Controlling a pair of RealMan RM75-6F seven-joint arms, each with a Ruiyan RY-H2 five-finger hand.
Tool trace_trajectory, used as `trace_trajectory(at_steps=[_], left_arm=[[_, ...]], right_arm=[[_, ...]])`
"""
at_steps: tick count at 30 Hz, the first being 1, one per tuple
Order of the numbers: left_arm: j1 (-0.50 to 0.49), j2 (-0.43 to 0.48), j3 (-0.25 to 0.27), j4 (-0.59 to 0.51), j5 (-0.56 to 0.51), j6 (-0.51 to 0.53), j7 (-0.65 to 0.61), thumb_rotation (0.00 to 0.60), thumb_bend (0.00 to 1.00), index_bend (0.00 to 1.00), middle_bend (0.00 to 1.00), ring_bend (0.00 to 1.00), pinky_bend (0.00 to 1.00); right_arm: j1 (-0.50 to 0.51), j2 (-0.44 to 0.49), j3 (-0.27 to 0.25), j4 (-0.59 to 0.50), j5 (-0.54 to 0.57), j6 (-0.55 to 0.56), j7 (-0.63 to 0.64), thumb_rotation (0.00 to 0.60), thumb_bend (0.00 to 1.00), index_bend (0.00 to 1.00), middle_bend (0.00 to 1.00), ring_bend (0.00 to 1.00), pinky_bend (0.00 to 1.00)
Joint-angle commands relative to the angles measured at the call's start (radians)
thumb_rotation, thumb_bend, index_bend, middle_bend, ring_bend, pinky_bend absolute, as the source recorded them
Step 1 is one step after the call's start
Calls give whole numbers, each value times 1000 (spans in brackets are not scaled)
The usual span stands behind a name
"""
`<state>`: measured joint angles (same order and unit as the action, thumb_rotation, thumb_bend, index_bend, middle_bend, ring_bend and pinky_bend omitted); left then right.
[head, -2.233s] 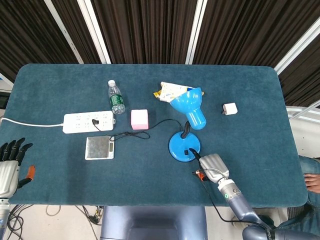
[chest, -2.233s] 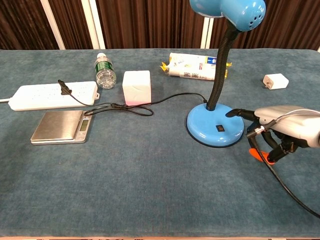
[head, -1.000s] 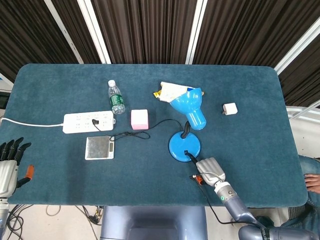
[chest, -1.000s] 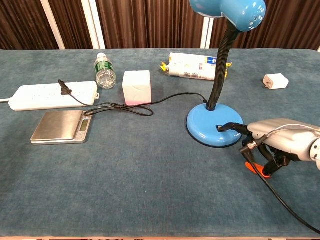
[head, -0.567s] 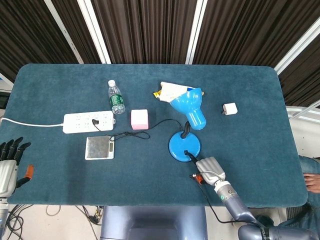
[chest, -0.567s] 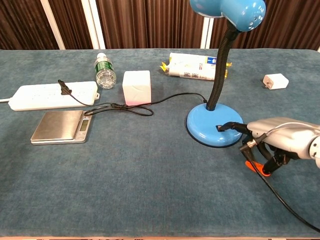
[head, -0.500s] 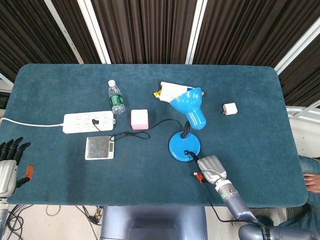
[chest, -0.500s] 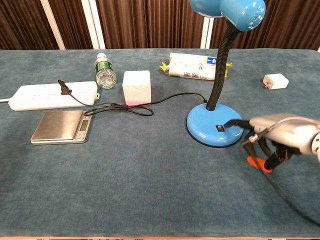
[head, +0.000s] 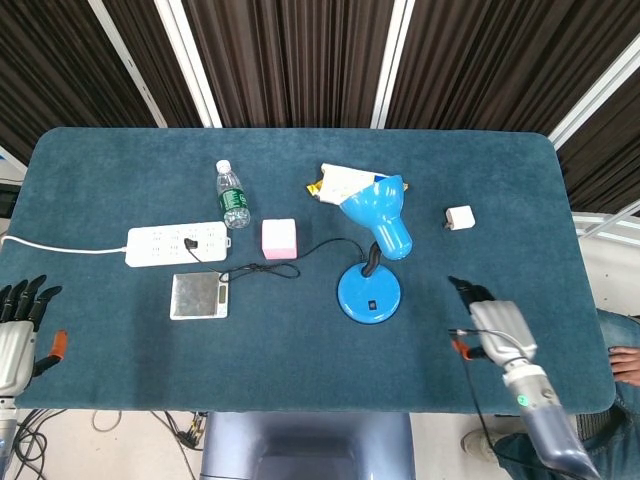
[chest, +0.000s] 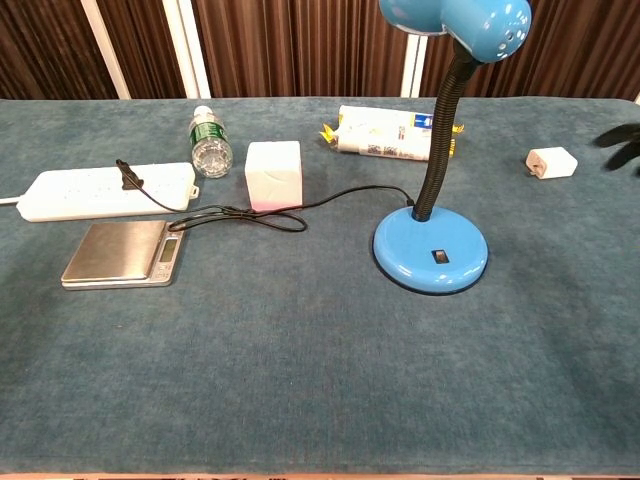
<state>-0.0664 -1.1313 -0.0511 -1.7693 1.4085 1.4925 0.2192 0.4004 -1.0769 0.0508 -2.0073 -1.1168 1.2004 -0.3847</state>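
A blue desk lamp stands mid-table, its round base carrying a small black switch and its shade raised on a black gooseneck. My right hand hovers to the right of the base, clear of it, with dark fingers pointing up-left and nothing in it. In the chest view only its fingertips show at the right edge, near the white adapter. At the table's near left corner my left hand hovers with its fingers apart, empty.
The lamp's black cord runs left to a white power strip. Also left of the lamp are a steel scale, a pink cube and a lying water bottle. A snack packet lies behind the lamp.
My right hand has left the lamp base, where a finger rested at the switch, and moved up and to the right. The left hand and the lamp have not moved.
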Motion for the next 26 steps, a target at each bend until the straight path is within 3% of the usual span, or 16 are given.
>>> trace_trajectory(at_steps=[1,7,14,15,16,18,19,26], left_arm=[[1,-1,-1,0,1,3,2,600,457,168,39,0,0],[4,-1,2,-3,9,10,4,600,457,168,39,0,0],[4,-2,3,1,9,9,5,600,457,168,39,0,0],[4,-2,3,2,9,8,6,600,457,167,39,0,0],[4,-2,3,2,9,8,7,600,457,168,39,0,0],[4,-3,3,2,10,8,6,600,456,168,39,0,0],[4,-2,3,2,11,9,6,600,456,168,39,0,0],[3,0,4,5,15,7,0,600,457,168,39,0,0]], right_arm=[[-109,33,-56,15,-148,149,61,600,214,0,119,123,1000],[-239,-50,-97,208,-340,356,229,600,186,0,107,93,1000],[-287,-117,-84,380,-366,418,261,600,182,0,80,58,985],[-287,-122,-79,390,-365,420,260,600,182,0,79,57,820],[-287,-125,-76,399,-366,419,258,600,181,0,79,57,525],[-287,-131,-71,416,-368,413,257,600,181,0,79,57,75],[-286,-132,-70,421,-368,408,259,600,181,0,79,57,0],[-286,-129,-63,434,-375,385,260,600,182,0,79,57,0]])
